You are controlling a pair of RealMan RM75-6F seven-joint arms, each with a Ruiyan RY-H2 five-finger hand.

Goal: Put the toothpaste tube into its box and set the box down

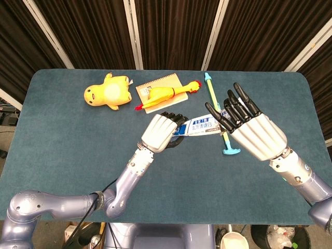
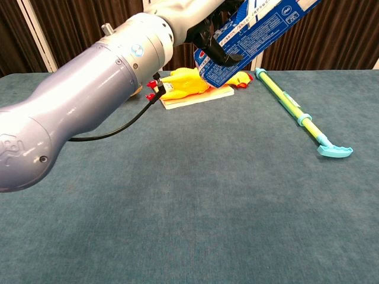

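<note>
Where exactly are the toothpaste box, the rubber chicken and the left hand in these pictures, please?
toothpaste box (image 1: 203, 125): head view, printed top face.
rubber chicken (image 1: 165, 95): head view, yellow body.
left hand (image 1: 160, 132): head view, back of the hand gripping the box.

Head view: high camera, looking steeply down on whole desk (image 1: 62, 145), curtains at far edge. Chest view: low camera, facing forward across desk surface, very near left arm (image 2: 89, 100), which probably hides left part. Both share toothpaste box (image 1: 203, 126), rubber chicken (image 1: 165, 95), green-yellow tube with light-blue handle.
</note>
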